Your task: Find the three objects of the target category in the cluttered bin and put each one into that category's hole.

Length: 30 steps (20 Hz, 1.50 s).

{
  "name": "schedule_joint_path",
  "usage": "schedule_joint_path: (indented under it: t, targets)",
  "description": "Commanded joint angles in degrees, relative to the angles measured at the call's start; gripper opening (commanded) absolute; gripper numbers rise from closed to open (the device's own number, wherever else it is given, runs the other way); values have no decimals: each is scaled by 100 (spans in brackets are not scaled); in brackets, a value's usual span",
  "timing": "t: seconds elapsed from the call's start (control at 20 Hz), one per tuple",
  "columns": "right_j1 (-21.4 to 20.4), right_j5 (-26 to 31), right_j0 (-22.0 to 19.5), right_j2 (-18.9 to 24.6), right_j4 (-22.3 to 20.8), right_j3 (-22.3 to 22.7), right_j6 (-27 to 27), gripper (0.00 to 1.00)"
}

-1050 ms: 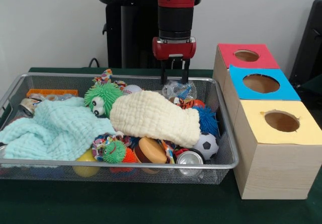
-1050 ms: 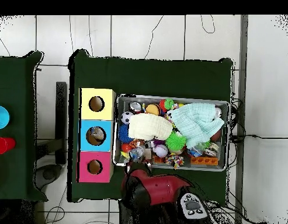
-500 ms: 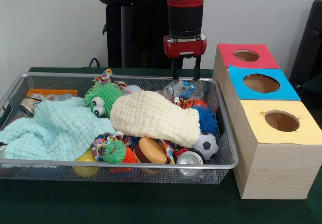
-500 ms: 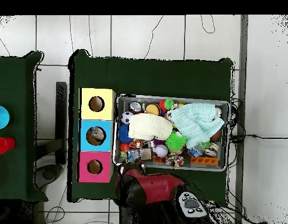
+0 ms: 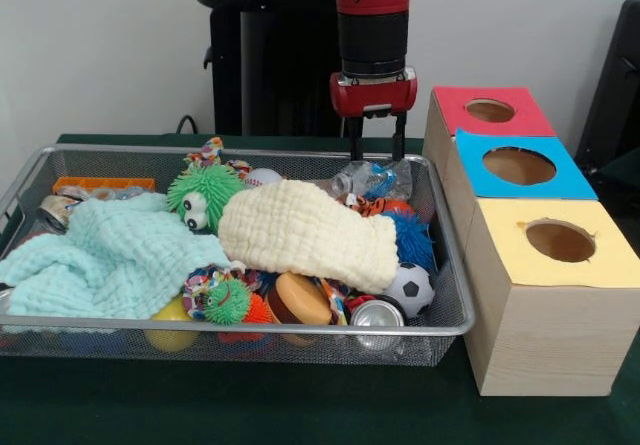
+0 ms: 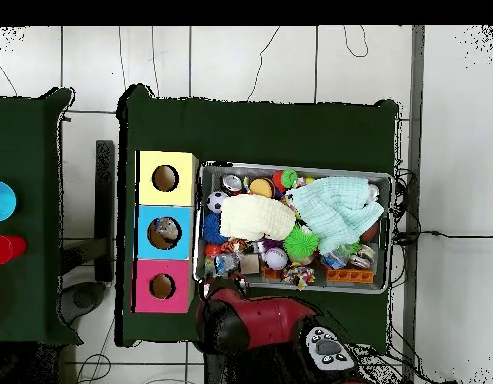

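Note:
My gripper (image 5: pixel 376 153) hangs open and empty above the far right corner of the wire bin (image 5: pixel 240 327). Just below and in front of its tips lies a crumpled clear plastic bottle (image 5: pixel 372 178), touching them. A cream cloth (image 5: pixel 300 230) covers the middle of the pile and a mint cloth (image 5: pixel 110 255) the left. Right of the bin stand three boxes with holes: red (image 5: pixel 490 110), blue (image 5: pixel 518 165) and yellow (image 5: pixel 560 240). In the overhead view the red arm (image 6: pixel 255 320) hides the gripper beside the bin (image 6: pixel 290 167).
The bin also holds a green fuzzy toy (image 5: pixel 203 193), a blue spiky ball (image 5: pixel 410 237), a soccer ball (image 5: pixel 410 287), a metal can (image 5: pixel 377 313) and an orange disc (image 5: pixel 303 298). The red box stands close to the gripper.
The gripper has moved level, pushing the bottle toward the red box. It stays open and empty. The bottle now shows more fully.

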Motion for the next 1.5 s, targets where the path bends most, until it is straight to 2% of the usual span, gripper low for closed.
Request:
schedule_joint_path:
  t: [0.05, 0.3, 0.5, 0.75, 1.05, 1.3, 1.5]
  targets:
    - [361, -955, 41, 180, -179, -557, 816, 100]
    - [562, -1324, 54, 81, -299, -801, 671, 100]
    - [647, -1401, 198, -174, -156, -891, 675, 100]
    - [701, -1477, 229, -270, -99, -883, 710, 100]
    - [518, -505, 305, -444, 1, -836, 496, 100]
    - [157, 416, 375, -493, 108, -795, 297, 100]
    - [-203, 1024, 376, -469, 272, -672, 360, 100]
